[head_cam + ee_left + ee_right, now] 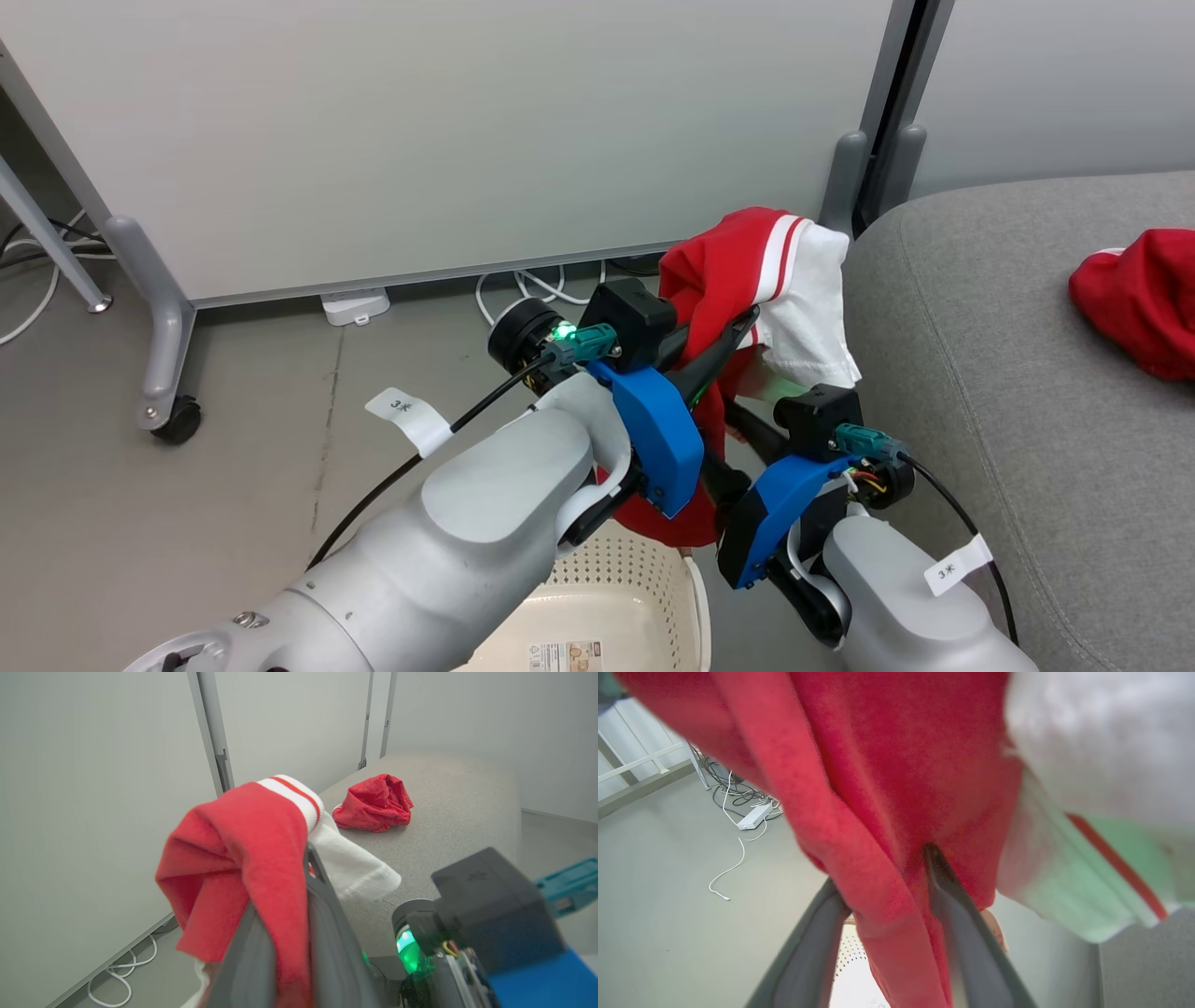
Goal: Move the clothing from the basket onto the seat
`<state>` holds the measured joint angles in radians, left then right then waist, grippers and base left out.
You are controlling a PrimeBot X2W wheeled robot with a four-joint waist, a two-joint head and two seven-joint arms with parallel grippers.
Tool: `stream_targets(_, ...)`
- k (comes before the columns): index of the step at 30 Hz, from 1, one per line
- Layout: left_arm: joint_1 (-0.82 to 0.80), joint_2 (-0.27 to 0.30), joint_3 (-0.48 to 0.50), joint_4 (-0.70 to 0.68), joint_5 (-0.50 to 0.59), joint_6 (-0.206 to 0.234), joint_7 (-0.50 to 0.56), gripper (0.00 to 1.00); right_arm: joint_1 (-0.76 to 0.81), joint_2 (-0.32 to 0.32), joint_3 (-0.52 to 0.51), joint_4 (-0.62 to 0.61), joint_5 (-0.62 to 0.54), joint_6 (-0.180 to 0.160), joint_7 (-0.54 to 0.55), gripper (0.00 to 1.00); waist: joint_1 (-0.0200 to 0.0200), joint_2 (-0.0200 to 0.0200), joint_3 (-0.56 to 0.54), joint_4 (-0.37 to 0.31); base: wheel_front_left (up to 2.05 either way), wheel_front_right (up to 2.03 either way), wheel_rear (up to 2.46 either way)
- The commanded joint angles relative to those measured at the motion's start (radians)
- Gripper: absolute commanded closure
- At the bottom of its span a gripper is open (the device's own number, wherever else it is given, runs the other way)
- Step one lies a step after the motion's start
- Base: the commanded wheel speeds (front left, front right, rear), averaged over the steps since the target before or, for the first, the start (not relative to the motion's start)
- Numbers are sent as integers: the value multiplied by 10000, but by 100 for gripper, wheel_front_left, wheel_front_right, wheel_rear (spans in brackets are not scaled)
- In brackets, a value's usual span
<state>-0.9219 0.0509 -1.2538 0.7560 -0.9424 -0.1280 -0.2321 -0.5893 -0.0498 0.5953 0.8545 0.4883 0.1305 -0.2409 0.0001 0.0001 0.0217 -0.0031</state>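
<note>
At 6 o'clock in our head view, the cream basket (pixel 625 560) shows a bare floor with a printed label. The lowest fold of a red garment (pixel 719 271) with white trim hangs down to its far rim; we cannot tell whether it touches. The rest of the garment is raised above the basket toward 12 o'clock, just beside the edge of the grey seat (pixel 980 373). Our left tool (pixel 742 329) has its fingers nearly together, pinching a fold near the top, with red and white cloth draped over the tips. Our right tool (pixel 880 868) sits lower, at 6 o'clock from the left one, with its fingers spread wide and red cloth hanging between them. A second red garment (pixel 1134 299) lies crumpled on the seat at 3 o'clock, well apart from both tools.
</note>
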Motion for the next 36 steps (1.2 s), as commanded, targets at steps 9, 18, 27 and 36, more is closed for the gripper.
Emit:
stream_targets(9, -43, -4, -73, 131, -142, 114, -111, 100, -318, -12, 474, 271, 539, 5, -225, 100, -1, -1, -110, -60, 0, 0, 0)
stream_targets(18, 21, -2, -119, 283, -189, 152, -167, 51, -352, -12, 440, 128, 572, 5, -254, 100, -1, -1, -123, -136, 0, 0, 0)
stream_targets(27, 53, -2, -143, 375, -296, 227, -192, 0, -128, -12, 263, 8, 383, 5, -257, 100, -1, -1, -126, -153, 0, 0, 0)
stream_targets(36, 410, 110, 335, 455, -265, 325, -333, 0, -2, -12, -40, -217, 184, 5, -257, 100, -1, -1, -85, -161, 0, 0, 0)
